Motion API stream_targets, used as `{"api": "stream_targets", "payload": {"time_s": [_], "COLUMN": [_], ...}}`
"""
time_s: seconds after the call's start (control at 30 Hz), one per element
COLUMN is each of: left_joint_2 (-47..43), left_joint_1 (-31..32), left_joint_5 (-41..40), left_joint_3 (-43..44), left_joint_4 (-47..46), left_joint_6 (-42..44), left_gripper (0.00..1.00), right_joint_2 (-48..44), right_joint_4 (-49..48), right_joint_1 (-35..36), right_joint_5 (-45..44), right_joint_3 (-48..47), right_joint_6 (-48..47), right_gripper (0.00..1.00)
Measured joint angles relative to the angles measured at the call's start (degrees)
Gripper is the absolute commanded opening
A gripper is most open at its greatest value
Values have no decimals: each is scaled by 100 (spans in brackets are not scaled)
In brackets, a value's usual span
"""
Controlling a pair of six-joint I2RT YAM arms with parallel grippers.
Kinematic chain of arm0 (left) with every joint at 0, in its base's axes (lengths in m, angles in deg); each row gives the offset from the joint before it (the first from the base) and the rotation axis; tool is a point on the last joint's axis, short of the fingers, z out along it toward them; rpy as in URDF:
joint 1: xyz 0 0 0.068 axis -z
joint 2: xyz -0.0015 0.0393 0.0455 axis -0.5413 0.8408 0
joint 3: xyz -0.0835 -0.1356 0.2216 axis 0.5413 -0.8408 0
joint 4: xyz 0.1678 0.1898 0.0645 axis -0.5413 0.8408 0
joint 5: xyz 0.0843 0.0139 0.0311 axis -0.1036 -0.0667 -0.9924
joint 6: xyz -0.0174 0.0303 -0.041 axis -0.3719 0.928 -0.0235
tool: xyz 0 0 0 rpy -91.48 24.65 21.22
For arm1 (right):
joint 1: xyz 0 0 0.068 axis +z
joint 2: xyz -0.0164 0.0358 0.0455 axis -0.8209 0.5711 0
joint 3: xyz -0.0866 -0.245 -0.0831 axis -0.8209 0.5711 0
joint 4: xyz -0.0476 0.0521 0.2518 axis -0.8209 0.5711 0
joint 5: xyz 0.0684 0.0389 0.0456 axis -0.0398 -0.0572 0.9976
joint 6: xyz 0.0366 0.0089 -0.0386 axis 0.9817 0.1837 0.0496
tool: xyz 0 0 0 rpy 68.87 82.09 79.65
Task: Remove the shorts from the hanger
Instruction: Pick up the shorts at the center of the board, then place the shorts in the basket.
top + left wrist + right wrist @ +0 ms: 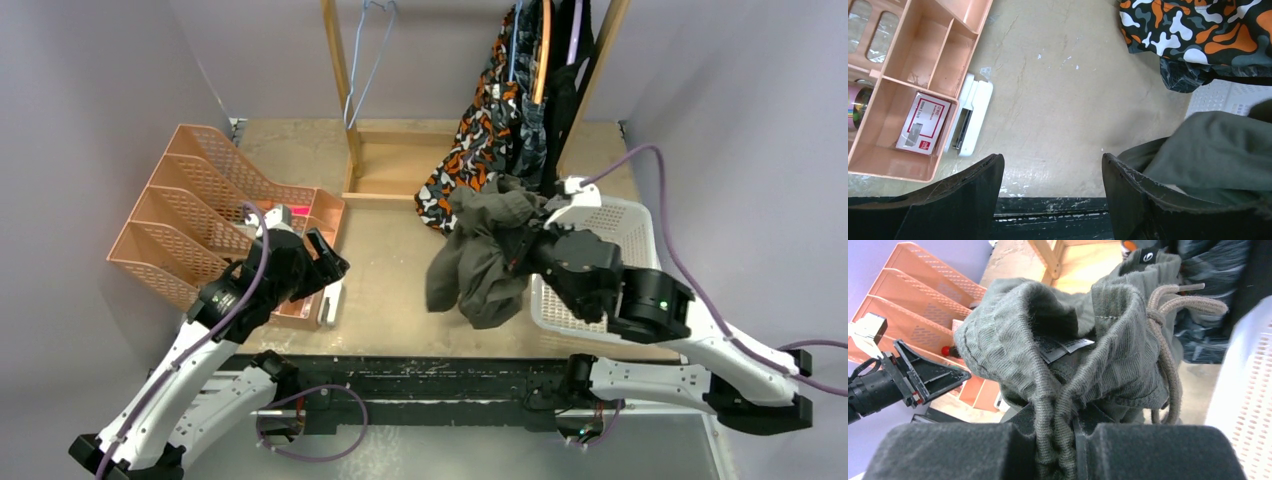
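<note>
Olive shorts (478,258) hang bunched from the right hand (528,250), between the wooden rack (345,110) and the white basket (625,225). The lower legs hang above the counter (385,280). No hanger shows in them, so I judge this pair free. Orange camo shorts (468,150), grey-blue camo shorts (527,135) and black shorts (565,95) hang on the rack. The top of the olive bundle sits close to the orange hem; touching or not, cannot tell. Risk: a sideways pull from here drags the orange pair or swings its hanger. Left hand (325,262) is by the peach file tray (200,215), well apart from the shorts.

Left wrist: left hand (1050,167) is released, fingers wide, nothing between them. Olive shorts (1218,150) hang just beside one finger, and a stapler (970,117) sits on the counter near the other. A careless reach toward the rack could catch the olive cloth or shove the stapler.

Right wrist: right hand (1073,437) is clenched on a thin fold of olive shorts (1063,330) at the waistband. It's a narrow bite with most of the weight hanging off it, so it could slip out mid-move. Drawstring (1168,335) dangles in a loose loop next to the hanging pairs, a likely snag point on a hem or hook. Whether the fold takes in both waistband layers, cannot tell.
</note>
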Motion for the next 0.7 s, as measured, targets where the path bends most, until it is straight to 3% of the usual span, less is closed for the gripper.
{"api": "stream_targets", "payload": {"time_s": [0.33, 0.7], "left_joint_2": [107, 186], "left_joint_1": [0, 0], "left_joint_5": [92, 205], "left_joint_3": [-85, -118], "left_joint_4": [-186, -304], "left_joint_6": [0, -4], "left_gripper": [70, 70], "right_joint_2": [72, 326], "right_joint_4": [2557, 3344], "right_joint_1": [-7, -72], "right_joint_5": [-1462, -2575], "right_joint_3": [-2087, -2225], "right_joint_6": [437, 295], "right_gripper": [0, 1]}}
